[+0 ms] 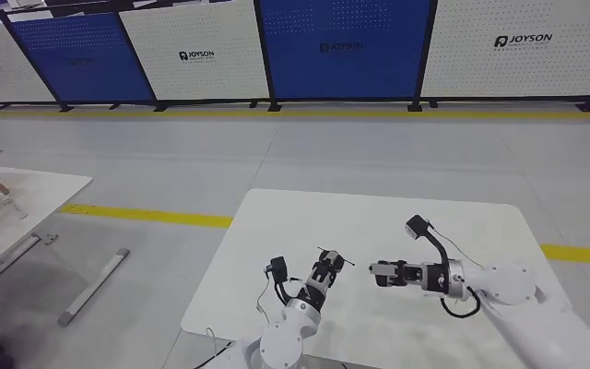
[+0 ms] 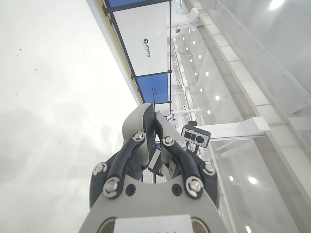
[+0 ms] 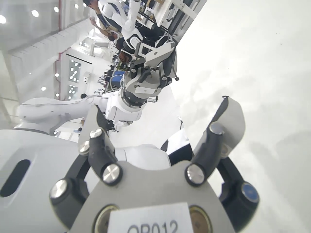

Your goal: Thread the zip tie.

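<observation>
Thin black zip tie [image 2: 153,96] clamped in left gripper [image 2: 153,111], tip protruding

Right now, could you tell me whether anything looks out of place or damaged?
Nothing stands out. The zip tie sits pinched in the shut left gripper, its tip poking out beyond it; the right gripper is open and empty.

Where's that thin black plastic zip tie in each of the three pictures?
Top view: the thin black plastic zip tie pokes from the left claw.
Left wrist view: it sticks out past the shut claw's tips.
Right wrist view: probably the thin dark strip beside the distant claw.
Shared landmark: the left claw.
</observation>
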`<state>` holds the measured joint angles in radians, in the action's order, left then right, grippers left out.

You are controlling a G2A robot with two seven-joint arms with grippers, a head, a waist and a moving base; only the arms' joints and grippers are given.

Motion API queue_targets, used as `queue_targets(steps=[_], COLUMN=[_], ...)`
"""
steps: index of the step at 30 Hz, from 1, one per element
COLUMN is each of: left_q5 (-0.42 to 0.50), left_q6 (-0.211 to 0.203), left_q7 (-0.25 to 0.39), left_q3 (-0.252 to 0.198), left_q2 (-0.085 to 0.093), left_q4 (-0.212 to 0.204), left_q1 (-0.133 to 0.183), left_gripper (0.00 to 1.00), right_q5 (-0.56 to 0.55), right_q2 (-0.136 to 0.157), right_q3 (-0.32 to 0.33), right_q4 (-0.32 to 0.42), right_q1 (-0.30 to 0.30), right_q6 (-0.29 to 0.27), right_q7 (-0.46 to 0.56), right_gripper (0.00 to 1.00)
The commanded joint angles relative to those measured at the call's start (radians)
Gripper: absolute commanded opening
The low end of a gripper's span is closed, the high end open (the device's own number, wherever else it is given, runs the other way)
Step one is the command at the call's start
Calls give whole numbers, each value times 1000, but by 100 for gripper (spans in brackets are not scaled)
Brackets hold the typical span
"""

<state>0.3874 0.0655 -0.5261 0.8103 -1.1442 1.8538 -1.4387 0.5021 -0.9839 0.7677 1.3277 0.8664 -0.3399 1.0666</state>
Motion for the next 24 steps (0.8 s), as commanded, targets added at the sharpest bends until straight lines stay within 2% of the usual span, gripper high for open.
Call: queue_targets(steps=[1, 5, 10, 19, 24], left_q5=[27, 63, 52, 52, 45], left_q6=[3, 10, 18, 16, 17], left_q7=[-1, 14, 19, 23, 23], left_q3=[2, -3, -5, -4, -8], left_q2=[-6, -20, -27, -28, -39], left_q4=[-3, -2, 13, 10, 2], left_q1=[6, 12, 8, 8, 9], left_gripper=[0, 0, 0, 0, 0], right_q5=[50, 122, 202, 202, 176], right_q2=[-14, -63, -127, -127, -130], right_q3=[-7, -37, -52, -52, -45], right_q4=[-42, -152, -266, -266, -242], right_q1=[-9, -48, -95, -95, -84], right_q6=[0, 0, 0, 0, 18], right_q7=[34, 113, 207, 207, 167], right_gripper=[100, 100, 100, 100, 100])
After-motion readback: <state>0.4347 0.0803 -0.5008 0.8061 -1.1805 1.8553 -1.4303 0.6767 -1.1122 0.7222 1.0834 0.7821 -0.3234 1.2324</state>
